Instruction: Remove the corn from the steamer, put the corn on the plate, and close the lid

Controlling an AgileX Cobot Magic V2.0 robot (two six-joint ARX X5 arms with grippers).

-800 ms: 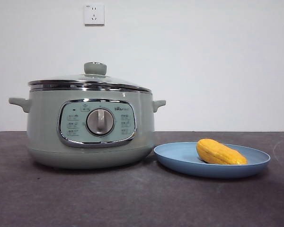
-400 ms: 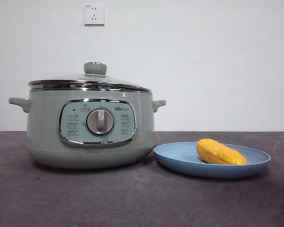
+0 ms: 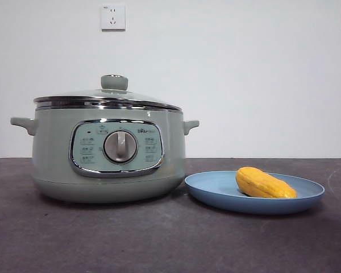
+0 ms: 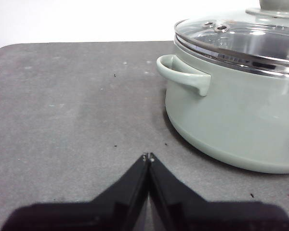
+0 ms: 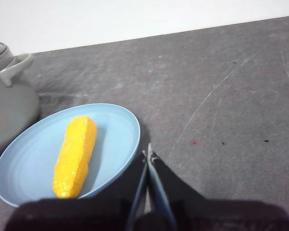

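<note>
The sage-green steamer (image 3: 108, 153) stands at the left of the front view with its glass lid (image 3: 105, 98) seated on its rim. The yellow corn (image 3: 264, 183) lies on the light-blue plate (image 3: 216, 190) to the steamer's right. My left gripper (image 4: 148, 157) is shut and empty, low over the table beside the steamer (image 4: 241, 120), whose lid (image 4: 241, 36) shows closed. My right gripper (image 5: 148, 154) is shut and empty, just beside the plate (image 5: 115, 139) that holds the corn (image 5: 77, 154). Neither gripper shows in the front view.
A dark grey table (image 3: 159, 239) carries everything. A white wall with a socket (image 3: 112, 17) stands behind. The steamer's side handle (image 4: 183, 74) juts toward my left gripper. Another part of the steamer (image 5: 9, 101) touches the plate's far side in the right wrist view.
</note>
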